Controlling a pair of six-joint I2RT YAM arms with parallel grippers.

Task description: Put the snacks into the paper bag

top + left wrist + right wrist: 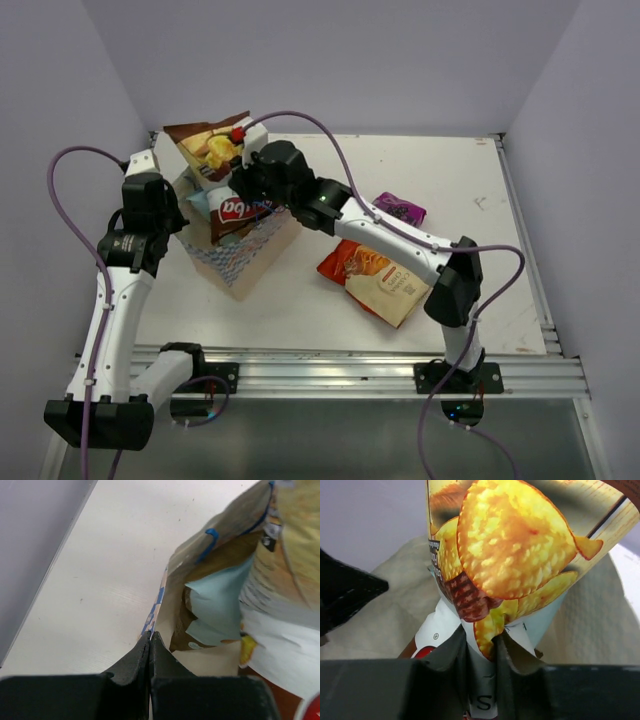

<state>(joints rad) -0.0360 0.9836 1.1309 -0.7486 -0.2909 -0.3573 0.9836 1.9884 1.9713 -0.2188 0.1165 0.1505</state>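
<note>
Brown chip bag [510,545] clamped in outstretched right pincer [481,645].

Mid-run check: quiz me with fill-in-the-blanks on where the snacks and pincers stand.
1. Of the right pincer and left pincer, the one shut on the brown-and-dark-red crinkly chip bag is the ____.
2. The light blue crinkly packet sits ____ the boxy zigzag-patterned paper bag, whose rim the left pincer pinches.
3. The red-and-cream chip bag and small purple packet lie on the white table, leaving ____ snacks outside, ungripped.
Missing: right; inside; two.
</note>
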